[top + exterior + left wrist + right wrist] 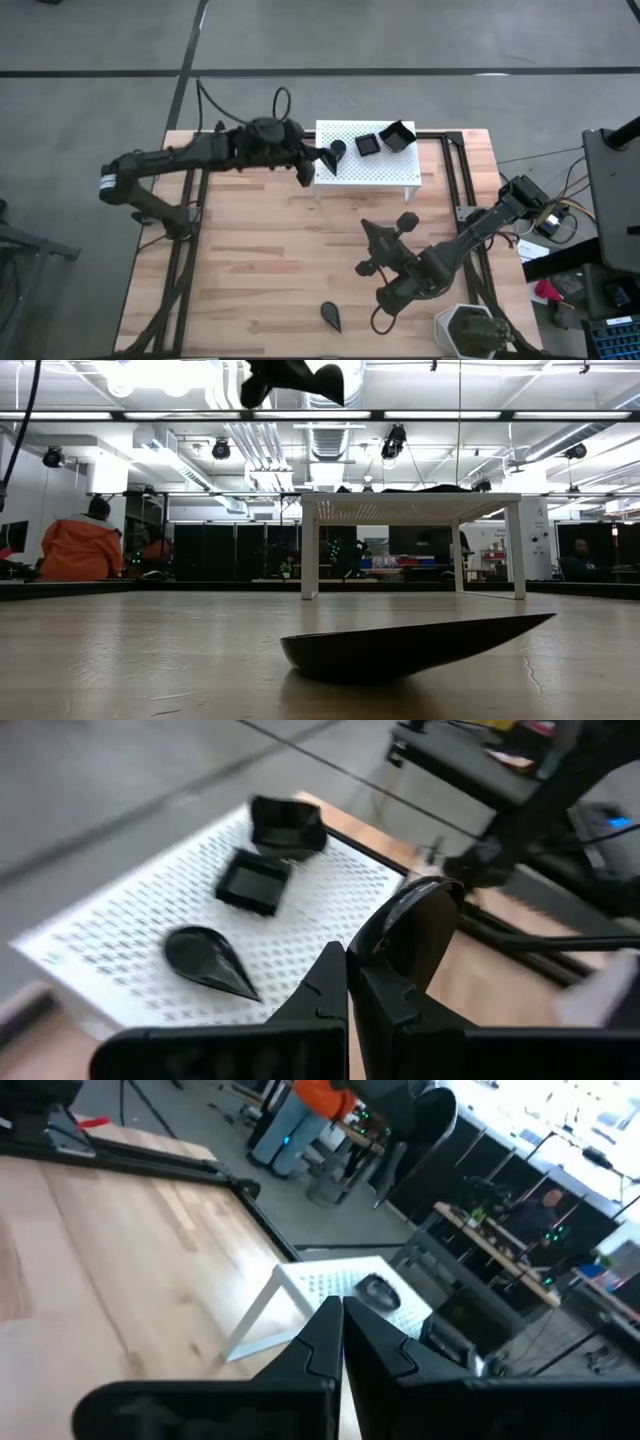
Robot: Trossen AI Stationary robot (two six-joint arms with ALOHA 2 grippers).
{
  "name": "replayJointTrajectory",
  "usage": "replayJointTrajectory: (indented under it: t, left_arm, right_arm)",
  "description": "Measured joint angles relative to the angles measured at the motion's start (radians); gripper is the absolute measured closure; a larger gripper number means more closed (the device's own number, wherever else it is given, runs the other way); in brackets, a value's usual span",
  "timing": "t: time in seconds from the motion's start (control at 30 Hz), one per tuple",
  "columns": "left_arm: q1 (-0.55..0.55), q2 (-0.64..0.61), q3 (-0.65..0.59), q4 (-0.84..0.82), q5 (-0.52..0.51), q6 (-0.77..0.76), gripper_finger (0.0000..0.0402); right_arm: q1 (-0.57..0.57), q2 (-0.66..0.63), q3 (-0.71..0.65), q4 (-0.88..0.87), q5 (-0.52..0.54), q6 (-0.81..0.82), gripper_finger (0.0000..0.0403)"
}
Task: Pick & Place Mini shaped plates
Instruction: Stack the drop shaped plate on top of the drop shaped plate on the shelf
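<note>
The room beyond is a wide workshop with ceiling strip lights and exposed ducts; a person in an orange top [80, 548] sits at the far side, and another person [577, 560] sits among desks at the other end. The floor [100, 40] around is grey, crossed by dark lines. The worktop [260, 270] is pale wood planks in a black frame. At its far edge stands a white perforated stand [367, 165], carrying two square plates [368, 144] and [398, 135] and a teardrop plate [338, 150]. A white pot with a plant [470, 330] sits at the near right corner. Another teardrop plate [332, 316] lies alone near the front edge.

The left gripper [350, 982] hovers at the stand's left end, jaws pinching a teardrop plate [415, 925]. The right gripper [367, 232] hangs mid-worktop, jaws pressed together, empty.
</note>
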Motion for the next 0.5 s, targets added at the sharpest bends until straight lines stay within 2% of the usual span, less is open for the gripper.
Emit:
replayJointTrajectory:
  t: [0.2, 0.33, 0.5]
  left_arm:
    - [0.126, 0.028, 0.026, -0.013, 0.201, -0.057, 0.0401]
    - [0.216, 0.070, 0.070, -0.055, 0.400, -0.127, 0.0401]
    - [0.289, 0.139, 0.153, -0.153, 0.507, -0.169, 0.0401]
  right_arm:
    - [0.000, 0.000, -0.077, 0.002, -0.051, 0.110, 0.0394]
    - [0.000, 0.000, -0.136, 0.002, -0.062, 0.183, 0.0394]
    - [0.000, 0.000, -0.195, 0.006, -0.062, 0.273, 0.0394]
